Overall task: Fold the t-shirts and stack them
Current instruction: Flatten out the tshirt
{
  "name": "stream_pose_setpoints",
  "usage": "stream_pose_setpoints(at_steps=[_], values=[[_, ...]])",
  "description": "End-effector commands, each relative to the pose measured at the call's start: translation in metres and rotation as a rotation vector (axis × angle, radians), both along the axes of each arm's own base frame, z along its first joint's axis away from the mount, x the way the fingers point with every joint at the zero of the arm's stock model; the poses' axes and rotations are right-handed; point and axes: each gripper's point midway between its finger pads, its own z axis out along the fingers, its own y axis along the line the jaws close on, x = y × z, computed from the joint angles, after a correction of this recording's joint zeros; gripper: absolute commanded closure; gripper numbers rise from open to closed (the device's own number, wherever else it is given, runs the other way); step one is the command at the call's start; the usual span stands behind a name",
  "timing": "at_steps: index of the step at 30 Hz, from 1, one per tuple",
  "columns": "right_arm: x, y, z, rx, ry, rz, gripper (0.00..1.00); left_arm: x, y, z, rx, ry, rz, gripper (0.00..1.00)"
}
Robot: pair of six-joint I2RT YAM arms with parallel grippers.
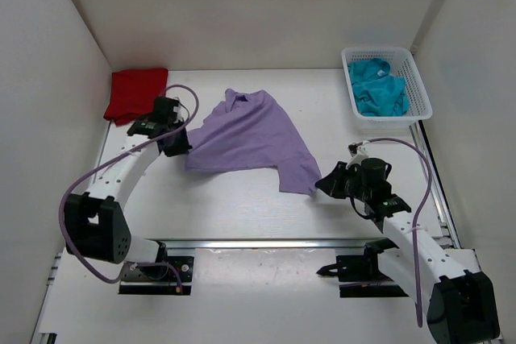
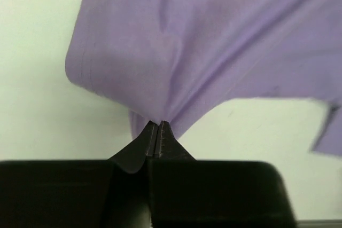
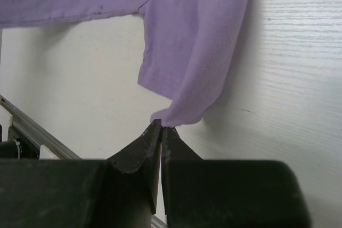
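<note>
The lavender t-shirt point(image 1: 250, 136) lies spread and rumpled in the middle of the table. My left gripper point(image 1: 179, 144) is shut on its left edge; in the left wrist view the cloth point(image 2: 203, 46) rises bunched from the closed tips point(image 2: 158, 123). My right gripper point(image 1: 325, 184) is shut on the shirt's near right corner, a sleeve point(image 3: 195, 52) pinched at the tips point(image 3: 161, 125). A folded red t-shirt point(image 1: 135, 93) lies at the back left. The teal t-shirt point(image 1: 379, 88) is crumpled in the basket.
A white mesh basket point(image 1: 419, 94) stands at the back right by the wall. White walls enclose the table on three sides. A metal rail point(image 1: 274, 243) runs along the near edge between the arm bases.
</note>
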Motion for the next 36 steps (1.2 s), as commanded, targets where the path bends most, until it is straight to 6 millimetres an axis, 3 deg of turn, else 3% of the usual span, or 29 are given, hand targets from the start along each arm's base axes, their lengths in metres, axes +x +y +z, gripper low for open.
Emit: stream_pose_setpoints(at_steps=[1,4,7,8,9,11,12,14,17,19,20,22,27,28,31,33,35,36], values=[[0.004,-0.001,0.001,-0.008,-0.029,0.001,0.99,-0.056,0.029,-0.032,0.28,0.254,-0.085,0.91],[0.009,0.001,0.003,-0.025,-0.038,0.007,1.0,-0.047,0.028,-0.069,0.216,0.334,-0.077,0.84],[0.009,0.004,0.0,-0.025,-0.022,0.017,1.0,-0.019,0.029,-0.09,0.185,0.346,-0.03,0.72],[0.012,0.001,-0.002,-0.03,-0.011,0.002,1.0,-0.002,0.025,-0.093,0.145,0.319,-0.007,0.73],[0.013,0.001,-0.001,-0.035,-0.016,0.004,1.0,0.016,0.023,-0.089,0.121,0.263,0.023,0.77],[0.014,0.003,-0.002,-0.029,0.004,0.007,1.0,0.056,0.02,-0.079,0.076,0.192,0.057,0.97],[0.014,0.002,-0.006,-0.038,0.008,0.01,1.0,0.067,0.017,-0.075,0.068,0.177,0.06,1.0],[0.016,0.003,-0.005,-0.029,0.002,0.007,1.0,0.105,0.005,-0.06,0.02,0.126,0.067,1.0],[0.028,0.004,0.015,-0.021,-0.037,-0.002,1.0,0.138,-0.026,-0.029,-0.051,0.043,0.022,1.0],[0.035,0.002,0.026,-0.03,-0.054,-0.01,1.0,0.139,-0.041,-0.01,-0.052,0.035,-0.013,1.0],[0.037,0.002,0.036,-0.031,-0.076,-0.009,1.0,0.138,-0.048,0.004,-0.065,0.016,-0.037,1.0],[0.038,0.003,0.05,-0.031,-0.103,-0.01,1.0,0.114,-0.053,0.015,-0.042,0.041,-0.101,1.0],[0.024,0.0,0.086,-0.026,-0.205,-0.01,1.0,0.02,-0.009,0.046,0.124,0.052,-0.085,1.0],[0.022,-0.001,0.087,-0.027,-0.206,-0.008,1.0,0.0,-0.003,0.048,0.163,0.1,-0.095,1.0],[0.02,-0.003,0.089,-0.047,-0.233,-0.032,1.0,-0.038,0.009,0.077,0.429,0.095,-0.093,0.93],[0.019,0.001,0.08,-0.05,-0.223,-0.021,1.0,-0.054,0.009,0.069,0.483,0.136,-0.127,0.88],[0.018,0.006,0.073,-0.057,-0.208,-0.007,1.0,-0.051,0.005,0.052,0.456,0.197,-0.147,0.77],[0.019,0.008,0.066,-0.065,-0.19,0.003,1.0,-0.052,0.006,0.034,0.437,0.258,-0.161,0.66]])
